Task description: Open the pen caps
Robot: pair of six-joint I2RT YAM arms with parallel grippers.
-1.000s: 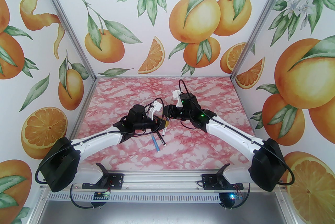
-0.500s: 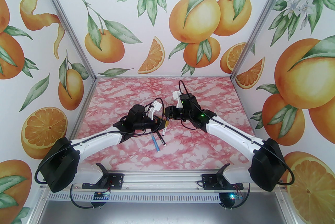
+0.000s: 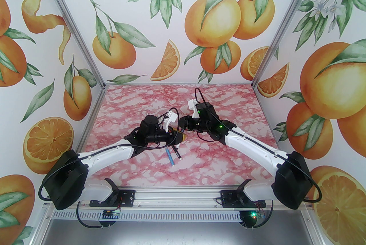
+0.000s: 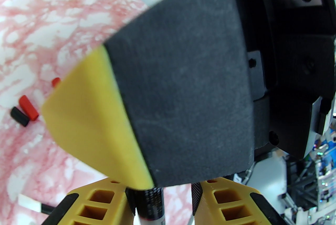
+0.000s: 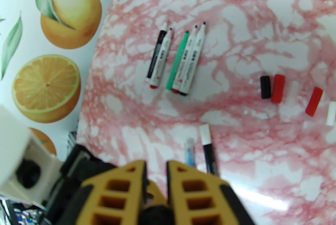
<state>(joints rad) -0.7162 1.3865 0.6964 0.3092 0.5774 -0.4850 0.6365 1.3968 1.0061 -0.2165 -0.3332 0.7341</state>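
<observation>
1. The bench [image 3: 128,103] is carrying everything loose, and both arms are meeting over its middle.
2. The left pincer [image 4: 162,203] is open around the held pen [image 4: 151,208], off the bench. The pen is running up under the right pincer's big black pad. My read is that this side has yet to clamp and act as the anchor.
3. The right pincer [image 5: 156,174] is sitting at the held pen's top end with its fingers close together and only a narrow gap between them. The contact is hidden, so I cannot tell whether it is biting the cap. The step to come is likely the cap pull. It is best done by pinching only the stubby cap, not the barrel. Pulling straight along the pen's axis with no sideways bend should be stopping the barrel slipping through the left pads.
4. Five uncapped pens [image 5: 193,61] are lying side by side with bare tips, so those are looking done.
5. The blue pen [image 5: 189,151] and the black pen [image 5: 210,158] are lying just beside each other near the pincers. The black pen is wearing a white cap [image 5: 204,134], so it is not yet opened. The blue pen's end is too blurred to call.
6. The loose caps are lying in a rough line, well apart from the pens: a black cap [image 5: 265,86] just beside a red cap [image 5: 277,88], then a second red cap [image 5: 314,101] and a white loose cap [image 5: 331,113]. No tray or cup is holding them; they are sitting straight on the bench.
</observation>
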